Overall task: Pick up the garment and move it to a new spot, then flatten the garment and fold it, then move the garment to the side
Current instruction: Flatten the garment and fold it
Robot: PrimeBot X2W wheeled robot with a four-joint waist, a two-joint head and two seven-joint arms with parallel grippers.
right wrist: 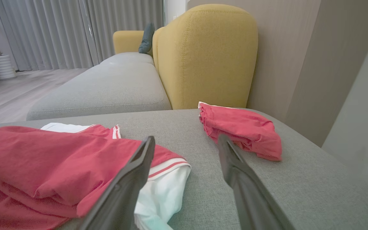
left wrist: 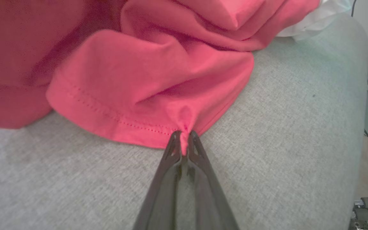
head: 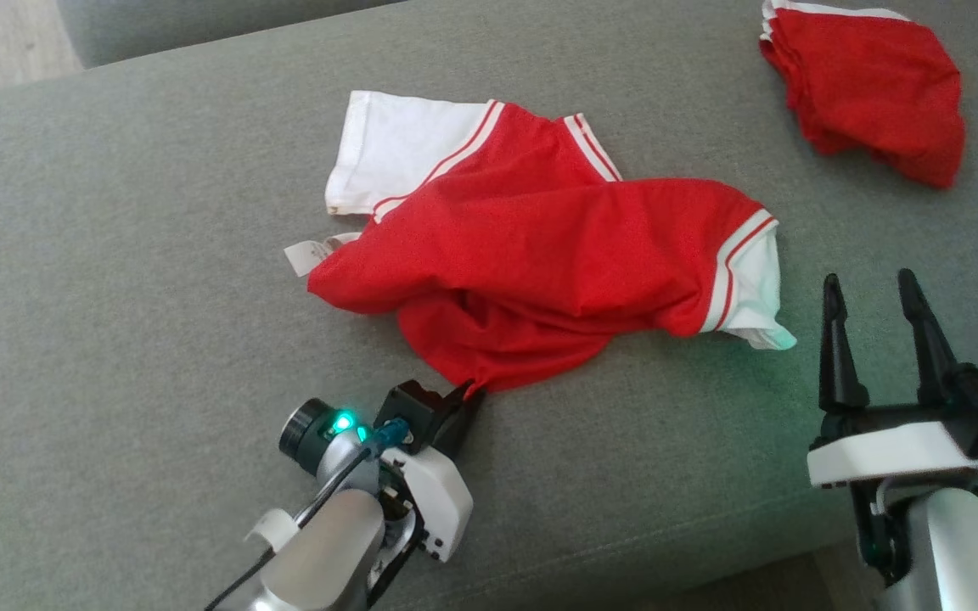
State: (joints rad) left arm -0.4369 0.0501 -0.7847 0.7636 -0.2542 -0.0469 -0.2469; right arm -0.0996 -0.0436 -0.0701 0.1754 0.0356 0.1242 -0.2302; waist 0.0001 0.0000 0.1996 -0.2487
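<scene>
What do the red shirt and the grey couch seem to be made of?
The red shirt looks like soft matte knit, probably cotton jersey: loose folds, stitched hem. The grey couch looks like coarse woven upholstery: speckled weave, no sheen.

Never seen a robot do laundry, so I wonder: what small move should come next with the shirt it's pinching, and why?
Probably raise the left gripper slightly: it is pinched shut on the hem of the red garment, which lies crumpled on the grey cushion, not yet lifted.
</scene>
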